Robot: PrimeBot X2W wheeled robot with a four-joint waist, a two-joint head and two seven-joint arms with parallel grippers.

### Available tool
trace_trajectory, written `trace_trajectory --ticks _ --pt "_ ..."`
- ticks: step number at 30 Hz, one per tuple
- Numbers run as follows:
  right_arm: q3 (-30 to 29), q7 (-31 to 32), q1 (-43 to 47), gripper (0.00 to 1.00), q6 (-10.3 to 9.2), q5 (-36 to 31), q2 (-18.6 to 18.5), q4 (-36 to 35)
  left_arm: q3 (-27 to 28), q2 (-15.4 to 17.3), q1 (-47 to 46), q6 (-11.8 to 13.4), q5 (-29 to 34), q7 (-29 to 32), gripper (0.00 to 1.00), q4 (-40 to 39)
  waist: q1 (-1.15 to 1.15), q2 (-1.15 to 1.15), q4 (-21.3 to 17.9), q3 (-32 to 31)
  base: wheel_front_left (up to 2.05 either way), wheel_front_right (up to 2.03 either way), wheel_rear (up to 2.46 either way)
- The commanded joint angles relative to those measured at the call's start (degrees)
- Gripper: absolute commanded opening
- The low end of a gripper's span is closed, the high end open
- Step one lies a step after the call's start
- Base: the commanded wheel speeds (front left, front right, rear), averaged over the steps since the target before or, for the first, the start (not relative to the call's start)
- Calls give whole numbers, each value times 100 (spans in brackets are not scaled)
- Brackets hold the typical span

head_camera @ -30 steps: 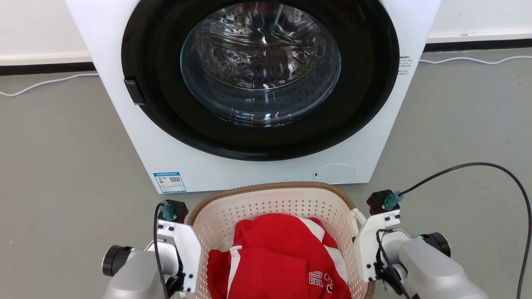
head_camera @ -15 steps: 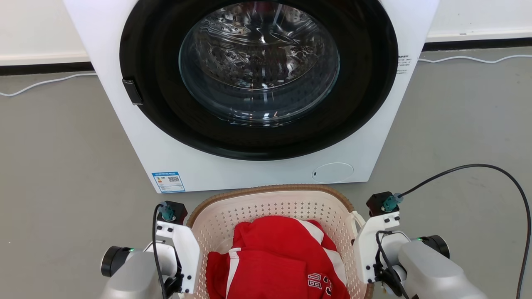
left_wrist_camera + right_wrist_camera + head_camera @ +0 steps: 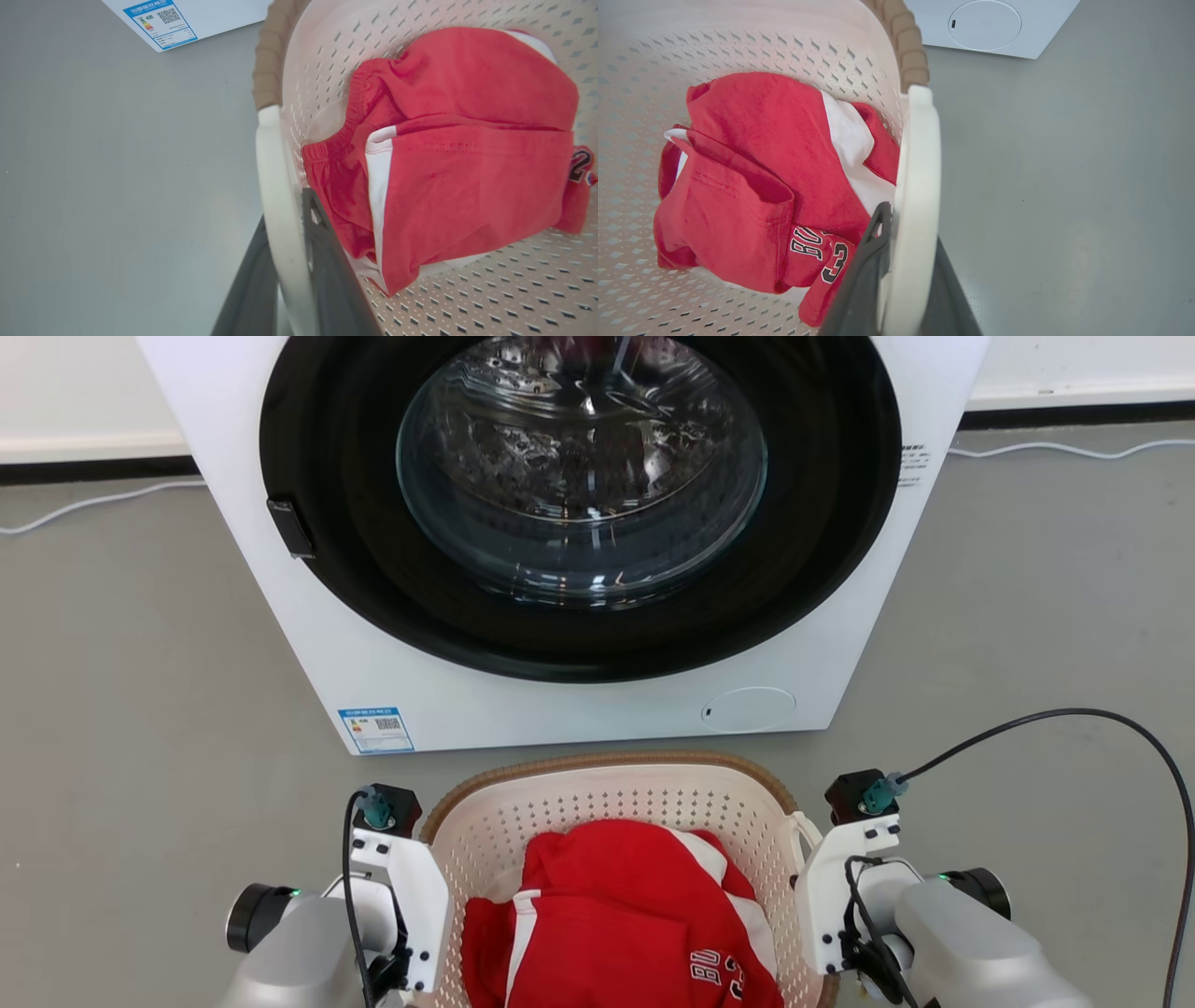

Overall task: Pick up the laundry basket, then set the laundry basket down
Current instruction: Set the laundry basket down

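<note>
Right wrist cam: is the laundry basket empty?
No, a red and white garment with dark lettering lies bunched inside the laundry basket.

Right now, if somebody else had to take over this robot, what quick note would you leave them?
Grippers: the left gripper is shut on the left handle of the laundry basket; the right gripper is shut on its right handle.
Things: the basket is just in front of the washing machine, with a red garment inside.
Done: both handles gripped. Whether it is off the floor I cannot tell.
Left: lift if needed, then set it down.
</note>
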Motion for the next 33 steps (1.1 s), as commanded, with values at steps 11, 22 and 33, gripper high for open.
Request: trace_trajectory --ticks 11,22,33 --pt "168 -468 -454 0 97 4 115 -1 9 112 -708 -40 -34 -334 0 28 0 0 123 543 0 0 0" --pt "210 -1047 -716 0 97 -85 115 88 35 144 -1011 82 -44 -775 0 199 0 0 140 1325 0 0 0" --pt "228 -1645 -964 0 97 -189 115 132 -38 151 -1229 189 31 -1266 0 285 0 0 124 1942 0 0 0"
